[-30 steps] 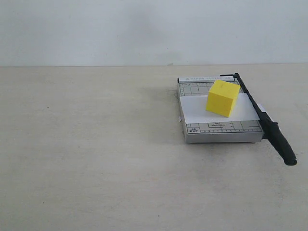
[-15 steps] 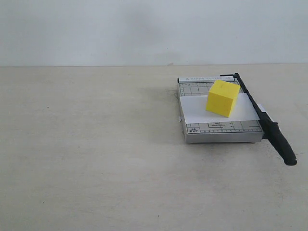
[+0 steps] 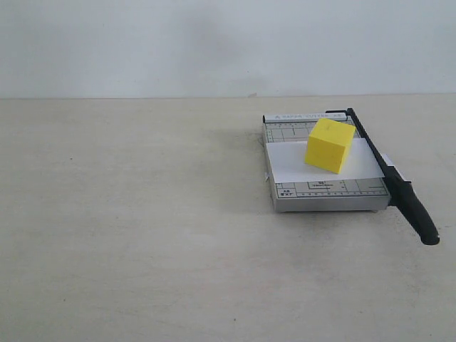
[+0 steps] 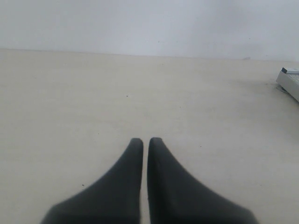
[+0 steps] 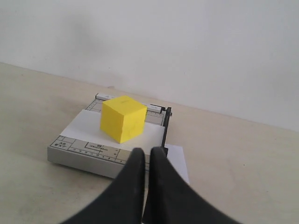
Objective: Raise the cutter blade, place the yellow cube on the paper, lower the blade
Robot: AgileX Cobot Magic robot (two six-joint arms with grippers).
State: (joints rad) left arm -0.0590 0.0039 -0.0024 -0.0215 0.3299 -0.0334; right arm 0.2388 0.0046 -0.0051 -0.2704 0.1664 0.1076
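In the exterior view, the grey cutter base (image 3: 285,134) is standing on the pale desk (image 3: 142,214), at about 3 o'clock from the middle of the desk. The white paper (image 3: 288,165) is lying flat across the base. The yellow cube (image 3: 330,145) is sitting on the paper, toward its 1 o'clock part, with plain matte faces and one corner turned to the camera. The cutter blade (image 3: 370,146) is lying down along the 3 o'clock edge of the base, and its thick black handle (image 3: 419,217) is reaching past the base toward 5 o'clock. No arm is appearing here.

In the left wrist view, the left end effector (image 4: 145,140) is hanging over bare desk with its two dark fingers pressed together, pinching nothing. Only one corner of the base is showing, well apart from it.

In the right wrist view, the right end effector (image 5: 148,150) is also pressed together and empty, near the base. This view is showing the paper sticking out beyond the blade, which the exterior view shows only as a thin strip.
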